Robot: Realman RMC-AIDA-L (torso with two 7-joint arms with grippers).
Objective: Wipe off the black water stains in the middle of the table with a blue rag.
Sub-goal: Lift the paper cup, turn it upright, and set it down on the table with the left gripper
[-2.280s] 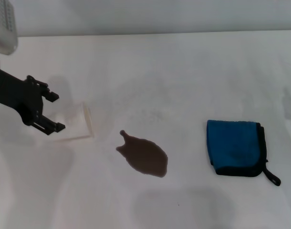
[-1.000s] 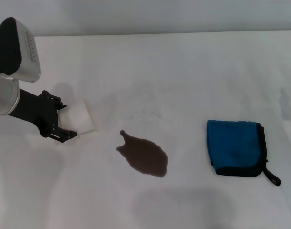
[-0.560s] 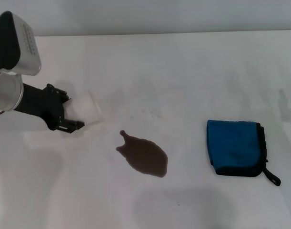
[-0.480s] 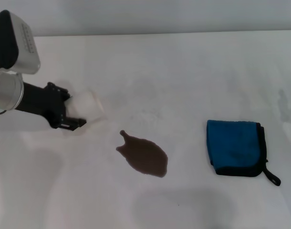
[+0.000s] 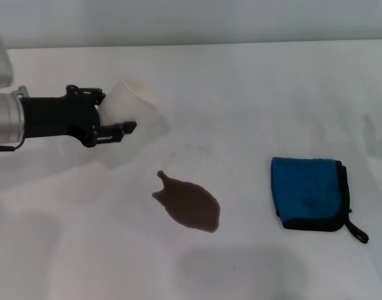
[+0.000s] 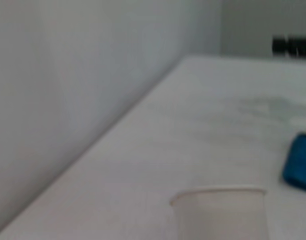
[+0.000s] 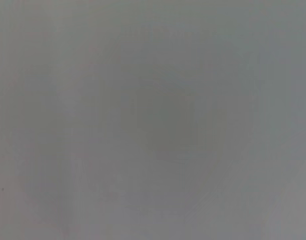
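Left gripper (image 5: 109, 122) pinches the white paper cup (image 5: 129, 106); keep it level, clear of the black water stains (image 5: 189, 204), then fetch the blue rag (image 5: 308, 191)

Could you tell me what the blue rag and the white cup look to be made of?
The blue rag looks like soft, matte, slightly fuzzy cloth, folded, with black stitched edging. The white cup, held by the left gripper, looks like thin matte paper, though plastic cannot be ruled out.

Right wrist view shows only blank grey.
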